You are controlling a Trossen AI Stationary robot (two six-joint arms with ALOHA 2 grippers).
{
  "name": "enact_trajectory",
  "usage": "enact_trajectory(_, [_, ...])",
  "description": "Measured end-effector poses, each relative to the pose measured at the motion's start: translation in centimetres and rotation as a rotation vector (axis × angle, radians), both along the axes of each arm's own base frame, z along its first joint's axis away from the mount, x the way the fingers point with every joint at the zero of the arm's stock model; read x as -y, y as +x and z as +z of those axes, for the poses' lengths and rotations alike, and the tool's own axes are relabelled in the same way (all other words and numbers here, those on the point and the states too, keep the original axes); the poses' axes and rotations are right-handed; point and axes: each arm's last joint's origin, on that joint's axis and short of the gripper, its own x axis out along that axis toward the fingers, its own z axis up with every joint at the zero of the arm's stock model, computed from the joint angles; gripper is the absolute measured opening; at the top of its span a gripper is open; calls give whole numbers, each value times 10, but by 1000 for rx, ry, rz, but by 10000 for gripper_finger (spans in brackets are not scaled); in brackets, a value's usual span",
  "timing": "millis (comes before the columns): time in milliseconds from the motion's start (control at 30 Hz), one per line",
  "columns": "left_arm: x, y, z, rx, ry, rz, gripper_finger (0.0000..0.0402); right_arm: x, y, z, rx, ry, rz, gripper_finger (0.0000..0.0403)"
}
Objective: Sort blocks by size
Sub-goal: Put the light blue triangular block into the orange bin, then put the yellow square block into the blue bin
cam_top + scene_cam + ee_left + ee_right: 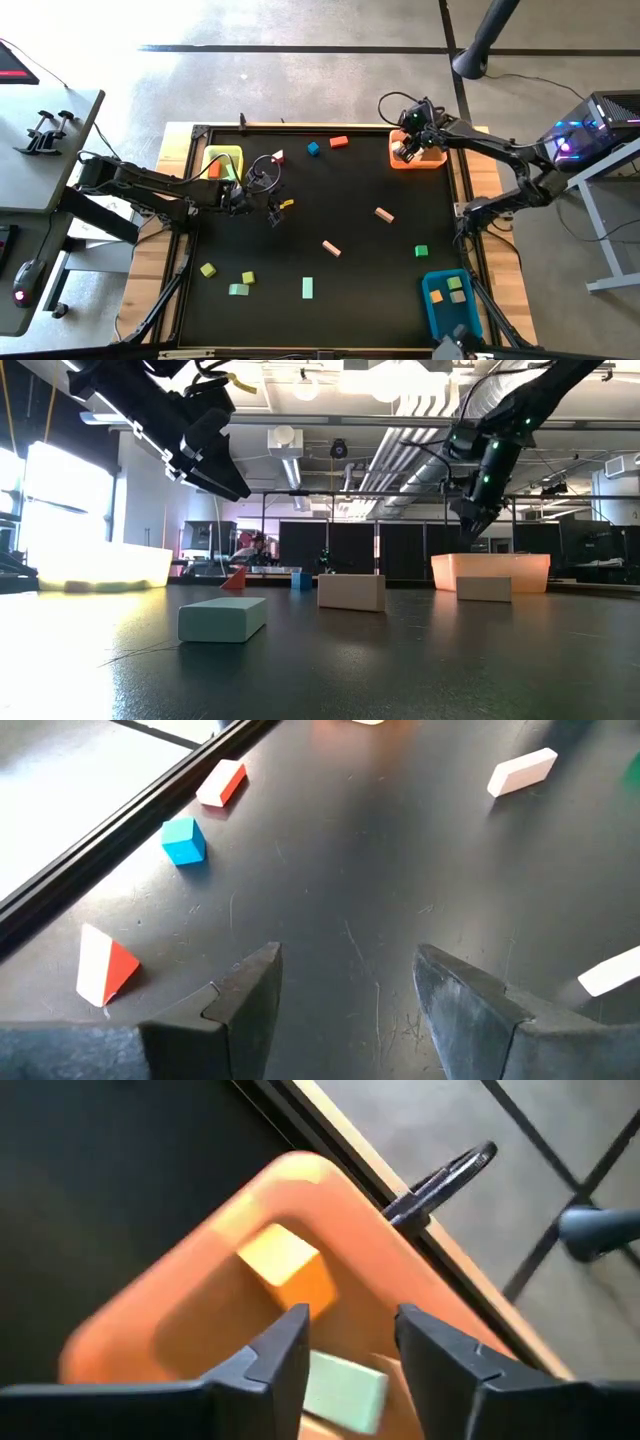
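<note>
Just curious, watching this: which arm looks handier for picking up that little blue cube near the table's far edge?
Probably the left. Its open, empty claw faces the blue cube across bare table. The right claw hangs over the orange bin.

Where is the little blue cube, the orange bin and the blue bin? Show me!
blue cube (184, 840): left wrist view, on its front face.
orange bin (340, 1205): right wrist view, on its far wall near the rim.
blue bin (432, 315): high view, on its left wall.
</note>
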Motion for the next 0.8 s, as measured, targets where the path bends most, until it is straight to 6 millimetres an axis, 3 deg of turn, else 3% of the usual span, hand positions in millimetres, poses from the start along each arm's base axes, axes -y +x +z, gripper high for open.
enact_trajectory(233, [0, 0, 0, 1, 10, 10, 213, -42, 20, 26, 274, 129, 167, 155])
enact_trajectory(500, [12, 5, -1, -26, 91, -110, 213, -126, 76, 35, 361, 119, 419, 156])
enact_trajectory(633, [28, 17, -8, -26, 120, -305, 213, -173, 95, 31, 361, 85, 472, 156])
enact_trajectory(800, [42, 30, -32, -115, 117, -658, 213, -221, 109, 23, 401, 82, 506, 156])
